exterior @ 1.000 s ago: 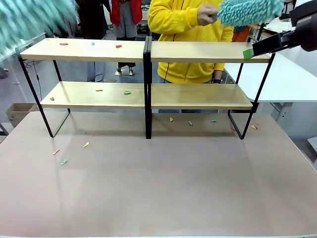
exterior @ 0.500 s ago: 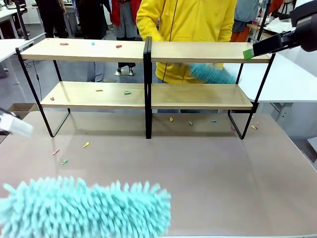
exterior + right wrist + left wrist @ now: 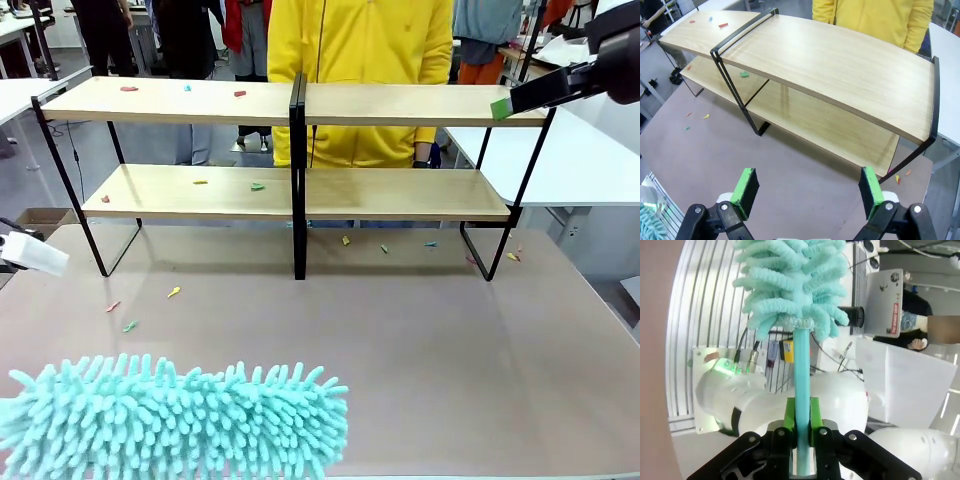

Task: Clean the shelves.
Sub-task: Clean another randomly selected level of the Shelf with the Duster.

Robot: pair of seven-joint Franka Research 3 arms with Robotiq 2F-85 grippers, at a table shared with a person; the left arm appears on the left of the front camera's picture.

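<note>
our left gripper [image 3: 801, 415] is clamped tight on the duster [image 3: 790, 285] handle. our right gripper [image 3: 808, 192] gapes empty beside the shelves [image 3: 400, 195] across the tabletop [image 3: 420, 350]. swinging in, the duster could snag the black frame [image 3: 297, 150] and scatter the scraps [image 3: 257, 186].

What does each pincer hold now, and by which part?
The left pincer grips the turquoise duster by its handle; the right pincer is open and empty.
</note>
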